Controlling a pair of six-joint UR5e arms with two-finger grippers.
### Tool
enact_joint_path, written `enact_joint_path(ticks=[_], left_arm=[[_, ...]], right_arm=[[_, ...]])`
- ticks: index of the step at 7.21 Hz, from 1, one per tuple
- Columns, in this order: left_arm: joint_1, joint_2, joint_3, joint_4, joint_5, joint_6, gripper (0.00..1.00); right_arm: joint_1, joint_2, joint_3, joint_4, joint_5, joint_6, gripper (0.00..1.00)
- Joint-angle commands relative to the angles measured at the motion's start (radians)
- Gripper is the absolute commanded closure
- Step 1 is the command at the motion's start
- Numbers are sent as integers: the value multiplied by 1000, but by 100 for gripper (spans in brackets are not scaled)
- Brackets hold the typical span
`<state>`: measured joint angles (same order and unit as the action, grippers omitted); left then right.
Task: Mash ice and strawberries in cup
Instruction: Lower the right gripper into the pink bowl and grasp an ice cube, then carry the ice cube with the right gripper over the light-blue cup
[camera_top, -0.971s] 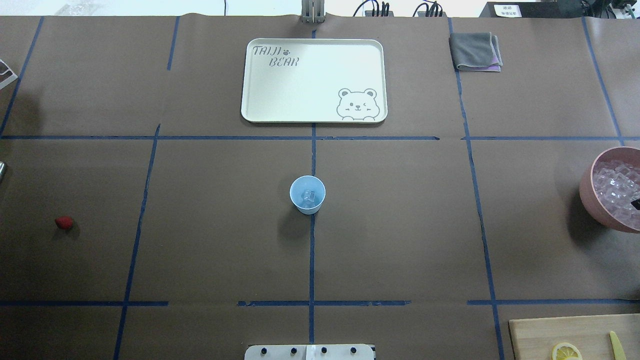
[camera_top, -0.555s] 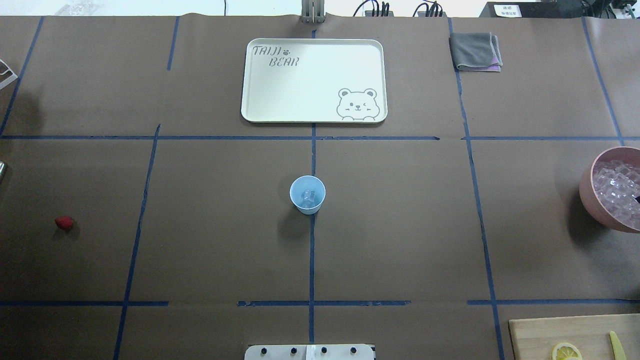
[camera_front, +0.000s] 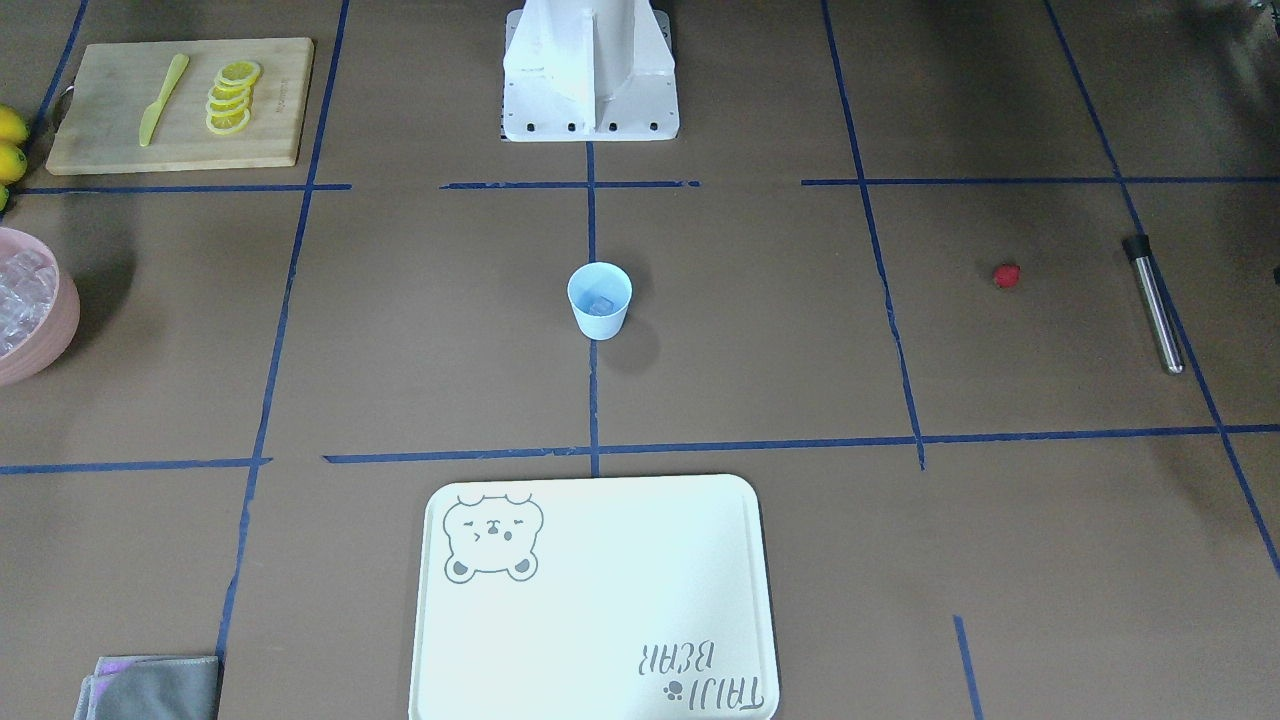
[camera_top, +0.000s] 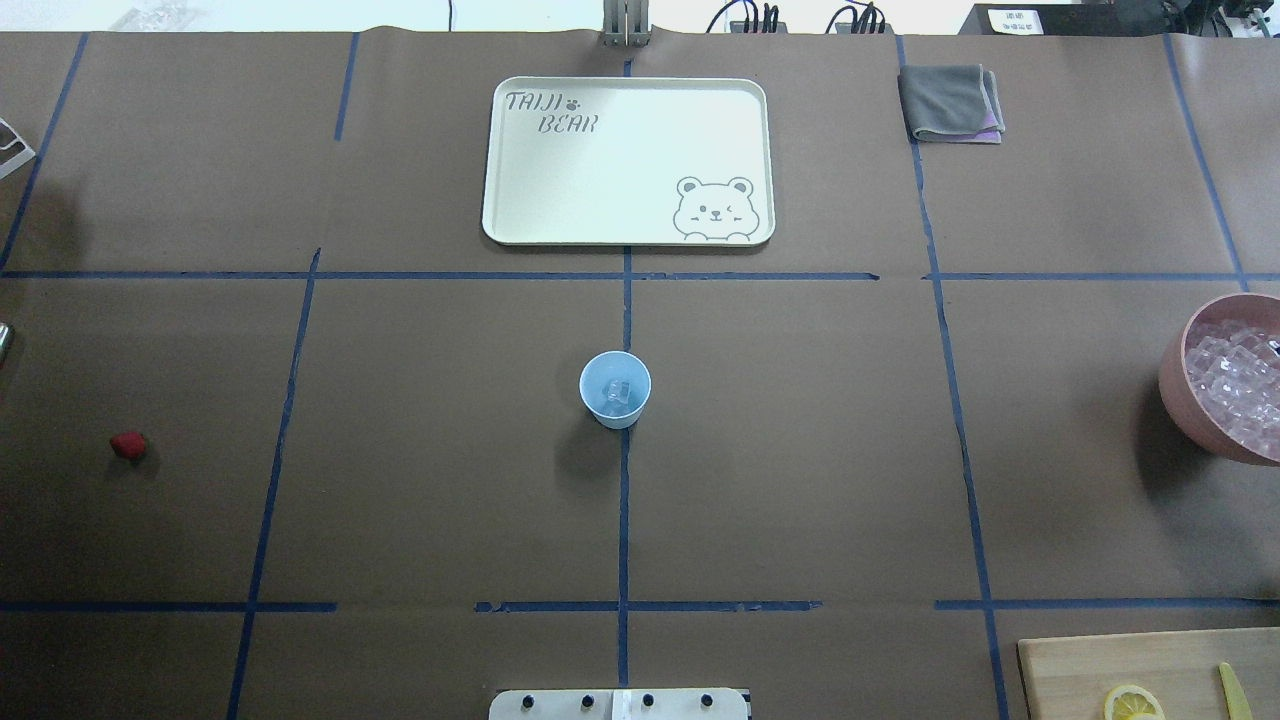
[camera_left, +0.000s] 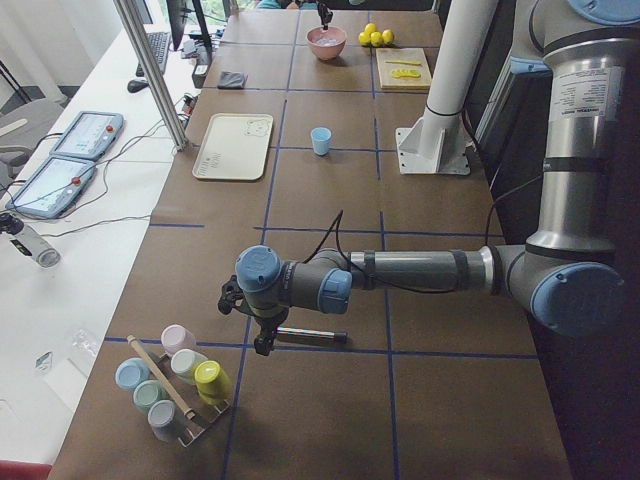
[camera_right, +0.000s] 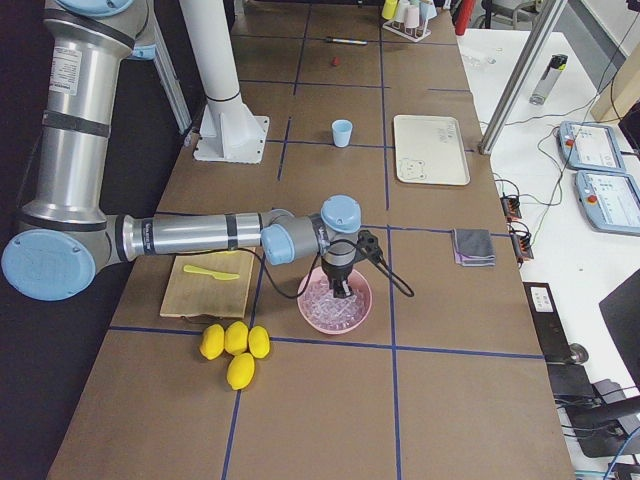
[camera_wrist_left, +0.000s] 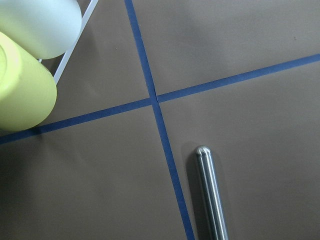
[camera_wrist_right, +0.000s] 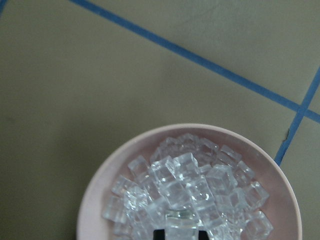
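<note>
Front-facing view: the small pale-blue tapered plastic cup (camera_front: 599, 300) stands upright mid-worktop (camera_front: 750, 330), which is brown paper gridded with blue tape. A few clear ice cubes (camera_front: 599, 304) lie inside the cup. The small round red strawberry (camera_front: 1006, 276) lies well apart at the cup's 3 o'clock.

Overhead: the large pink bowl (camera_top: 1172, 385) at the 3 o'clock edge is heaped with ice.

Side views: the left jaws hang over a steel rod (camera_left: 312, 334) and the right jaws over the bowl. I cannot tell whether the left pair is open; the right pair is mostly closed.
</note>
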<state>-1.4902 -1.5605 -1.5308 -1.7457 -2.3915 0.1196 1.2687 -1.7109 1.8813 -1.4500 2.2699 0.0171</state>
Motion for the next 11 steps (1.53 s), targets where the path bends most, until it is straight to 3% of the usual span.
enact_joint_path(ticks=[1,3,5,6,7,8,11], left_arm=[[1,-1,0,0,0,-2,0],[1,-1,0,0,0,-2,0],[-1,-4,1,2,0,-3,0],[1,-6,3,2,0,-5,0],[-1,-7,3,2,0,-6,0],[1,-9,4,2,0,-8,0],[1,-9,6,2,0,-8,0]], right_arm=[[-44,81,97,-73,5,322,100],[-234,247,108,-82,-41,630,100],[-474,452,87,-184,-212,898,100],[-561,600,18,-258,-280,1010,100],[-631,766,-114,-259,-323,1147,100],[-687,865,-193,-259,-366,1217,100],[-811,1002,-264,-262,-452,1394,100]])
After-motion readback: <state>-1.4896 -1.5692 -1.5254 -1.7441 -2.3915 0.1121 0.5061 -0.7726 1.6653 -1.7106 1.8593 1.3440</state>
